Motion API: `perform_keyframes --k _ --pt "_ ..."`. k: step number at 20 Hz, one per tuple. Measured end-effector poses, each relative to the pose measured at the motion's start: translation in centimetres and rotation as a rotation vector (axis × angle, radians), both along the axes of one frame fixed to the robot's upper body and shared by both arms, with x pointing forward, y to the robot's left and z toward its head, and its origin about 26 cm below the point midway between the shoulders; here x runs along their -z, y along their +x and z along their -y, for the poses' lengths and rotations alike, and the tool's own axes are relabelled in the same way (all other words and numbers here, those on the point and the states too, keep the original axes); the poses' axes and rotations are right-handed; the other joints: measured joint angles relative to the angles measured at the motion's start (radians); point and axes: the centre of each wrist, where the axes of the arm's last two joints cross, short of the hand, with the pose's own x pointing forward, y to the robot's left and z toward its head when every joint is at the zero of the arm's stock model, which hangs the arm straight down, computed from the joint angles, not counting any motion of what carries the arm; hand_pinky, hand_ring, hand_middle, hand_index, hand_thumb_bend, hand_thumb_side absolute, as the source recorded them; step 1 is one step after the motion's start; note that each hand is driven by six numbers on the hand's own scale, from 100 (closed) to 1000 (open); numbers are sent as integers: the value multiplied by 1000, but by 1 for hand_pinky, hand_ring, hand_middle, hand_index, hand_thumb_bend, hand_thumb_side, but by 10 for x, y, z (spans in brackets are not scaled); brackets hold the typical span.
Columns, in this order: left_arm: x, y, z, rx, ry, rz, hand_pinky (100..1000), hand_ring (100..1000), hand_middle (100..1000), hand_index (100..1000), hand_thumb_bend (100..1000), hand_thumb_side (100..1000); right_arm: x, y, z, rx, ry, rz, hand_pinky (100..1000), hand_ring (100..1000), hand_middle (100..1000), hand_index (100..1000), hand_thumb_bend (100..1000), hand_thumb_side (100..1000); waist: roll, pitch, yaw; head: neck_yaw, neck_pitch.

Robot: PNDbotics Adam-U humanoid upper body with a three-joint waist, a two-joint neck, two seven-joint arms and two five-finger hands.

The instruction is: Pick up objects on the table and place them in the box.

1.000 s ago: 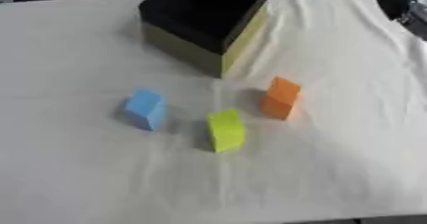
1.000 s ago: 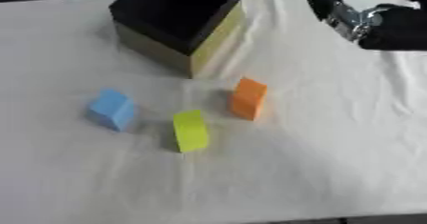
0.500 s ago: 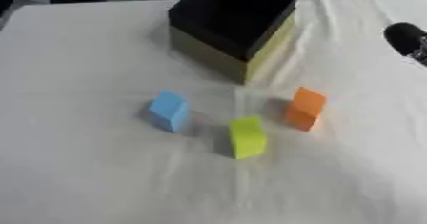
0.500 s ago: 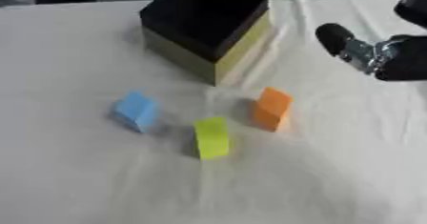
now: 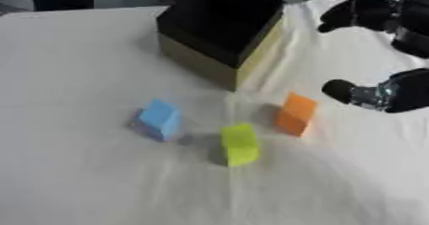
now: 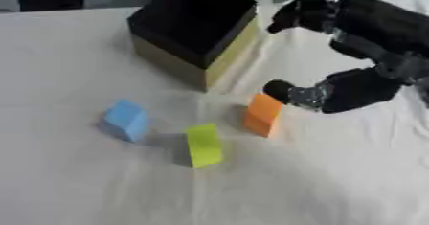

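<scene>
Right hand (image 6: pixel 335 92) spread, empty, beside orange block (image 6: pixel 263 115) at 3 o'clock. Blue (image 6: pixel 126 120), yellow (image 6: pixel 204 145), orange unboxed; box (image 6: pixel 194 32) at 12 o'clock.

We see a bench (image 5: pixel 75 51) under a creased white cloth. On it rest a black box (image 5: pixel 220 28) (yellowish sides), a blue block (image 5: pixel 158 118), a yellow-green block (image 5: pixel 240 144) and an orange block (image 5: pixel 295 114).

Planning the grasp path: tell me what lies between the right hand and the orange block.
Nothing: only a short stretch of bare white cloth separates the right hand from the orange block, clearest in the left eye view.
</scene>
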Motion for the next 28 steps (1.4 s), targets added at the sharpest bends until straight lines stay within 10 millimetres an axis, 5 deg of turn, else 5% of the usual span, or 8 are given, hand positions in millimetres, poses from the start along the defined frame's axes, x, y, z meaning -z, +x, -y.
perform_keyframes --k 7,28 --pt "0 1 3 19 9 -12 719 760 783 909 494 970 3 0 -13 18 -58 -98 851 913 856 867 514 687 -1 14 0 -26 0" --pt "0 2 6 48 12 -26 713 755 776 898 469 988 13 10 -28 156 -187 -186 849 915 855 888 472 601 0 59 6 -47 -16"
